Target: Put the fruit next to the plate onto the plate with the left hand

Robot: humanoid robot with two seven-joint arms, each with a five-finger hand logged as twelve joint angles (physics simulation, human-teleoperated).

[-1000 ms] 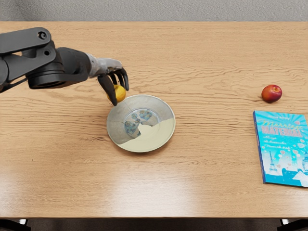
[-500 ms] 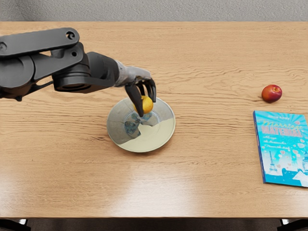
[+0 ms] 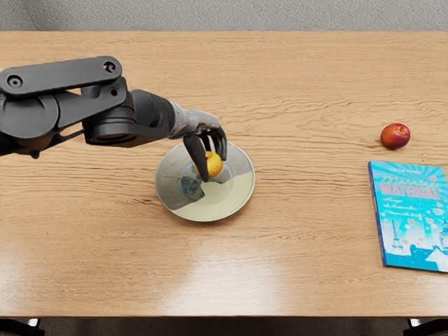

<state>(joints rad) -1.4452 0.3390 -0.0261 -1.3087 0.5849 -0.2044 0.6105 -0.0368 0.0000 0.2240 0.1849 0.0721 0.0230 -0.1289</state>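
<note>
Left hand (image 3: 205, 148) grasping orange fruit (image 3: 213, 164) over plate (image 3: 231, 199).

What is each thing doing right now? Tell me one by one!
Left hand: fingers curled around the yellow-orange fruit, over the plate.
Yellow-orange fruit: gripped in the hand above the plate's inside; can't tell if it touches the plate.
Plate: right way up on the table.
Red fruit: lying alone on the table, untouched.
Book: closed, lying flat, cover up.
Right hand: not in view.
</note>
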